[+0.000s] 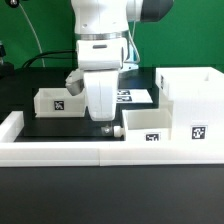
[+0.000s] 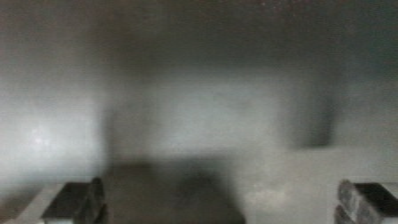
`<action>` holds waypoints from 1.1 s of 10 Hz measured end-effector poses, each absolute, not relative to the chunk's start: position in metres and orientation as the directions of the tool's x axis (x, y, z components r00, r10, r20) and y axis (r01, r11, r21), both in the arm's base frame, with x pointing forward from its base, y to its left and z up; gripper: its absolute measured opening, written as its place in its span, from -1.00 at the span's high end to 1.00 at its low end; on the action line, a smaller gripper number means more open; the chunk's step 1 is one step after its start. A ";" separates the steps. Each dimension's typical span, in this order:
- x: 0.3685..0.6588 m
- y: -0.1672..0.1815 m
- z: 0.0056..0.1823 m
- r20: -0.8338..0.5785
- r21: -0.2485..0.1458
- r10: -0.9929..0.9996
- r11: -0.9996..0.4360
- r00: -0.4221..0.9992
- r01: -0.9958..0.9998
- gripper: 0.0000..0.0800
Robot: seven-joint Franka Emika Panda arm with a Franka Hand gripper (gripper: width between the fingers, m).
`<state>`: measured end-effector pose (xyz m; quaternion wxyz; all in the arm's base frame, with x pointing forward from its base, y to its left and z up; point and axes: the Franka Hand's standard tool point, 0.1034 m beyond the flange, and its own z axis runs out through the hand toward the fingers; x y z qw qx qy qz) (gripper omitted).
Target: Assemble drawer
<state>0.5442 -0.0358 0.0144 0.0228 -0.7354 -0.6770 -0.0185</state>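
Observation:
The drawer's parts are partly joined on the black table. The tall white housing (image 1: 192, 98) stands at the exterior view's right. One small open-topped tray (image 1: 56, 101) sits at the left. A second tray (image 1: 146, 124) sticks out of the housing's left side, by the front wall. My gripper (image 1: 105, 125) hangs low over the table, just left of this second tray's end. In the wrist view my gripper (image 2: 222, 205) is open. Its dark fingertips (image 2: 73, 203) stand far apart at the frame's edges. Only a blurred grey-white surface shows between them.
The marker board (image 1: 137, 97) lies flat behind my gripper, between the left tray and the housing. A low white border wall (image 1: 60, 150) runs along the table's front and left side.

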 end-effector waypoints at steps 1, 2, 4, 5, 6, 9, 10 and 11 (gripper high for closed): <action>0.543 -0.033 0.013 0.061 -0.010 0.995 -0.075 0.075 0.997 -0.62; 0.544 -0.030 0.013 0.059 -0.010 0.995 -0.074 0.074 0.997 -0.62; 0.548 -0.017 0.015 0.036 -0.006 0.998 -0.051 0.051 0.999 -0.62; 0.550 -0.008 0.016 0.030 -0.010 0.999 -0.036 0.036 0.999 -0.62; 0.550 -0.003 0.016 0.029 -0.019 0.999 -0.030 0.031 0.999 -0.62; 0.550 0.008 0.016 0.032 -0.031 0.999 -0.035 0.036 0.999 -0.62; 0.550 0.013 0.016 0.034 -0.031 0.998 -0.045 0.046 0.999 -0.62; 0.550 0.017 0.016 0.034 -0.031 0.998 -0.054 0.055 0.998 -0.62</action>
